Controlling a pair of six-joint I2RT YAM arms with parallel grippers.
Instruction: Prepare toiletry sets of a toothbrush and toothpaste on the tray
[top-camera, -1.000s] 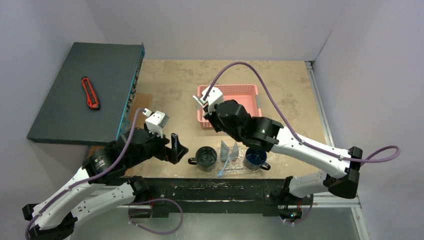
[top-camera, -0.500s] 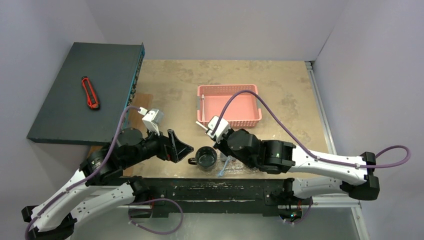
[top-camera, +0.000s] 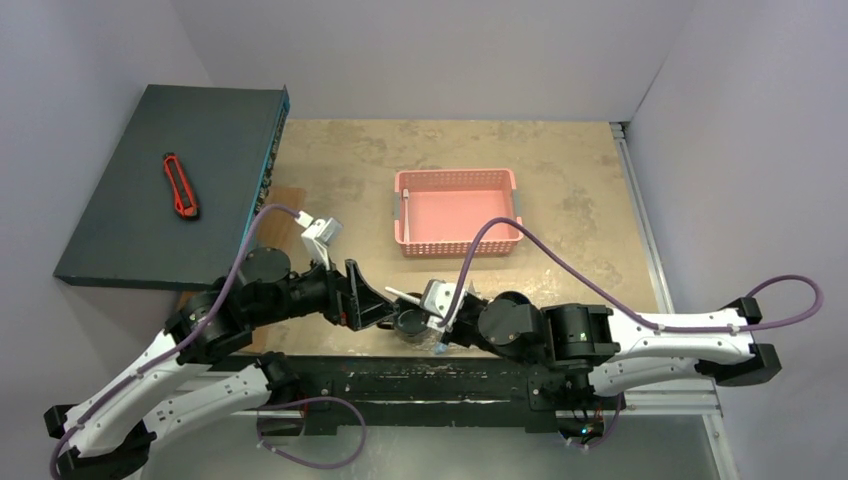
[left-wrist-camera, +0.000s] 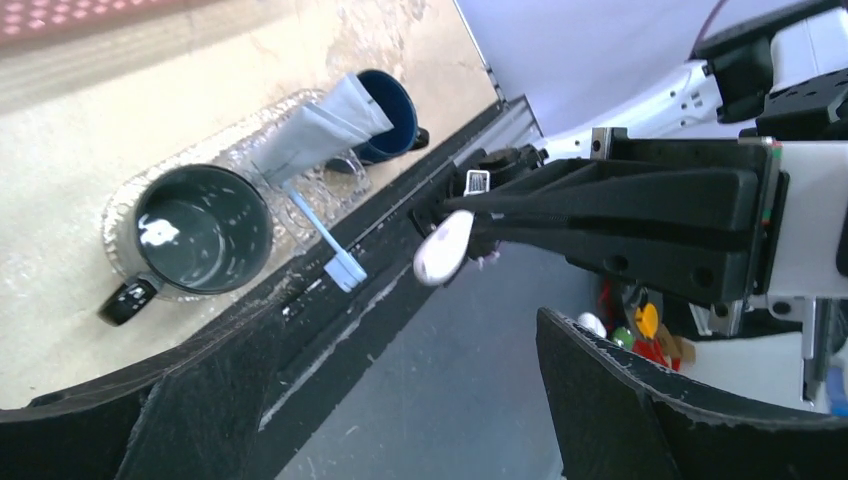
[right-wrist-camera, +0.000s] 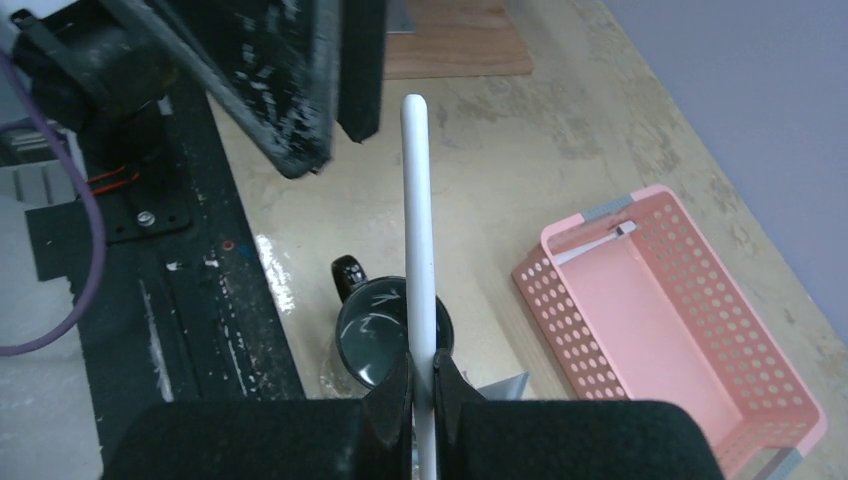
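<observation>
We see the R gripper (right-wrist-camera: 422, 385) clenched on a pale toothbrush (right-wrist-camera: 417, 230). Its long axis runs straight up the middle of the R wrist view, free end pointing at the L gripper (top-camera: 372, 300), whose jaws stand wide apart w/ nothing between them. In the top view the brush slants up-left at lower centre, over the dark green mug (top-camera: 410, 323). That mug sits on the tray (left-wrist-camera: 118, 207), upper left of the L wrist view, w/ a grey tube (left-wrist-camera: 320, 125) between it and the blue mug (left-wrist-camera: 392, 100), and a 2nd toothbrush (left-wrist-camera: 318, 235) w/ its head toward the black table edge.
</observation>
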